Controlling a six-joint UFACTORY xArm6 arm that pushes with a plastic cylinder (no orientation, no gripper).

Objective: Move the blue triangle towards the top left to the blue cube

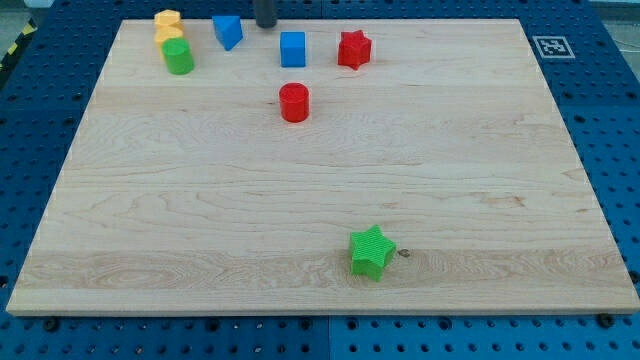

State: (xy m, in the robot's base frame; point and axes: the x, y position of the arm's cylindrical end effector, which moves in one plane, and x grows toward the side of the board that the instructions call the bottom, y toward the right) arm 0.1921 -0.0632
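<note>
Camera view has my tip (pixel 266 25) upright at the desk (pixel 320 200) top edge, just between blue triangle (pixel 228 31) and blue cube (pixel 292 49), touching neither. Only the end effector's tip shows here.

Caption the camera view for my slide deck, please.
My tip sits at the board's top edge between the blue triangle and the blue cube.

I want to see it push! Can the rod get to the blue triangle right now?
Probably yes. My tip sits at the view's top, just right of the blue triangle, with bare board between them. The blue cube lies on its other side, not blocking.
</note>
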